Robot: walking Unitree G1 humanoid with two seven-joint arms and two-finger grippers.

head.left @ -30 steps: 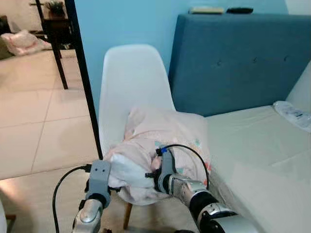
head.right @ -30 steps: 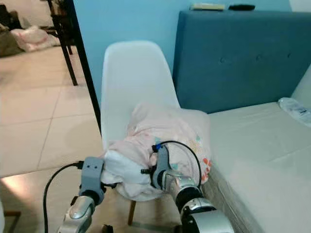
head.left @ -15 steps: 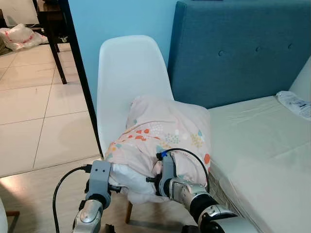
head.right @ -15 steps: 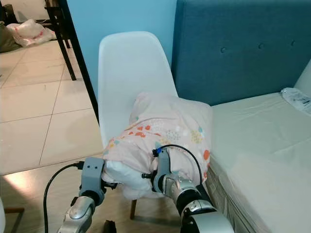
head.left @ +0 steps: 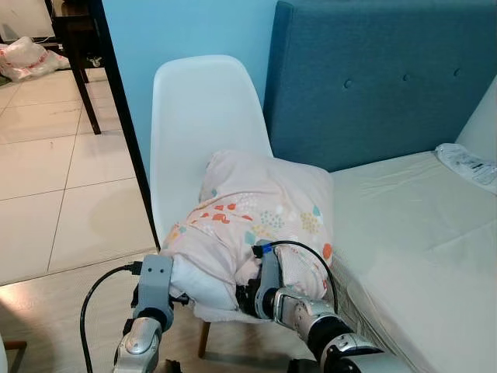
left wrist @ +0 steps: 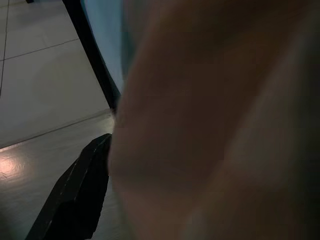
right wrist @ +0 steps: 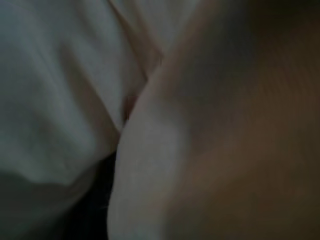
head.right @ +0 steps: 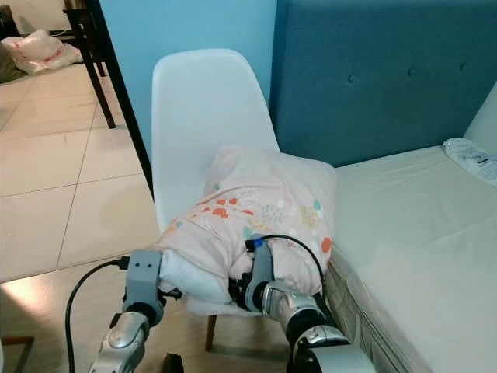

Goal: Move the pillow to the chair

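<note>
Both grippers, left gripper [head.left: 177,289] and right gripper [head.left: 242,295], are pressing into the soft, light, pale pink patterned pillow [head.left: 260,214] resting on the white moulded chair [head.left: 198,116]; finger opening cannot be told.

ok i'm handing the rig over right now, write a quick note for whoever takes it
Left end effector: pressed into the pillow's near left edge; one finger in view outside the fabric, the other hidden, so open or shut cannot be told.
Right end effector: tucked into the pillow's near underside, fingers hidden.
Pillow: lying on the seat of the white chair, leaning toward the bed, its front edge overhanging the seat.
Done: pillow is on the chair.
Left: probably let go, draw both arms back and check that the pillow stays put.
</note>
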